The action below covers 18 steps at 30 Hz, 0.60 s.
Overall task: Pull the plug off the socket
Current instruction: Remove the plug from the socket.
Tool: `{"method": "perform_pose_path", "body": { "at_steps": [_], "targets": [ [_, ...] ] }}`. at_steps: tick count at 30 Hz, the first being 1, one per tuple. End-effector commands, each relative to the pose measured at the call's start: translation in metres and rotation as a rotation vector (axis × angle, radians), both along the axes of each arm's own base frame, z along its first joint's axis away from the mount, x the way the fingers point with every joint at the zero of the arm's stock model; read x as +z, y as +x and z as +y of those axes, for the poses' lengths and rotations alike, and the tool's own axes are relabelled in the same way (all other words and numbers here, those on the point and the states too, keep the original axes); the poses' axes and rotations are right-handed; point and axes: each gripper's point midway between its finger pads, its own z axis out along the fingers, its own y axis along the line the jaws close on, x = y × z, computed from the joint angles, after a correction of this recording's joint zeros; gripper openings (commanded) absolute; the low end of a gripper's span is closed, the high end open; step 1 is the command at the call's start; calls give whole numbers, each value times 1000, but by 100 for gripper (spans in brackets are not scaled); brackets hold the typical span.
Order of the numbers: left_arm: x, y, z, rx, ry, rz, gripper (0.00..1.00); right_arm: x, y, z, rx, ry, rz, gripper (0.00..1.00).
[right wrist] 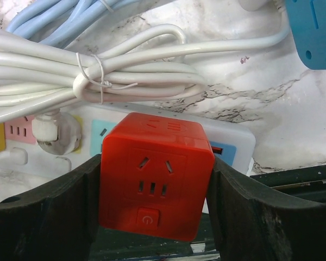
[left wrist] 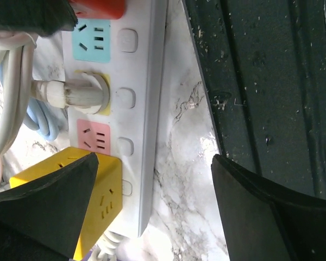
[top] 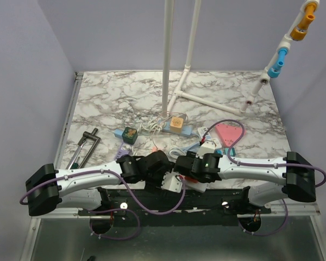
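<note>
A white power strip (left wrist: pixel 144 109) lies at the near table edge, also in the top view (top: pixel 172 185). It carries a red cube plug (right wrist: pixel 157 174), a white round plug (left wrist: pixel 81 92) and a yellow cube plug (left wrist: pixel 106 196). My right gripper (right wrist: pixel 157 187) is shut on the red cube plug, one finger pressed on each side, with the cube sitting against the strip's end (right wrist: pixel 231 147). My left gripper (left wrist: pixel 152 187) is open over the strip's other end. Its left finger (left wrist: pixel 43 212) is in front of the yellow cube and its right finger (left wrist: pixel 271 212) is above the table edge.
A tied bundle of white cables (right wrist: pixel 98 70) lies just behind the strip. Farther back are a second strip with a tan cube (top: pixel 177 124), a green cube (top: pixel 130 134), a pink piece (top: pixel 230 131), a white pipe frame (top: pixel 176 81) and a black tool (top: pixel 84 147) at the left.
</note>
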Motion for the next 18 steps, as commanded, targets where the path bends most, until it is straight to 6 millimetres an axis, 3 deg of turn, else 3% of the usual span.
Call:
{"method": "perform_pose_path", "body": {
  "at_steps": [1,7,11,15,18],
  "targets": [
    [-11,-13,1,-11,-32,21,87,8,-1,-9,-15,36,-17,57],
    [-21,-11,-2,-29,-27,-13,89,15,0,-2,14,61,-24,48],
    [-12,3,-21,-21,-84,-84,89,19,-1,8,48,80,-7,44],
    [-6,15,-32,-40,-122,-205,89,39,8,23,74,113,-1,43],
    [-4,17,-28,-79,-128,-280,91,55,20,26,77,155,12,41]
  ]
}}
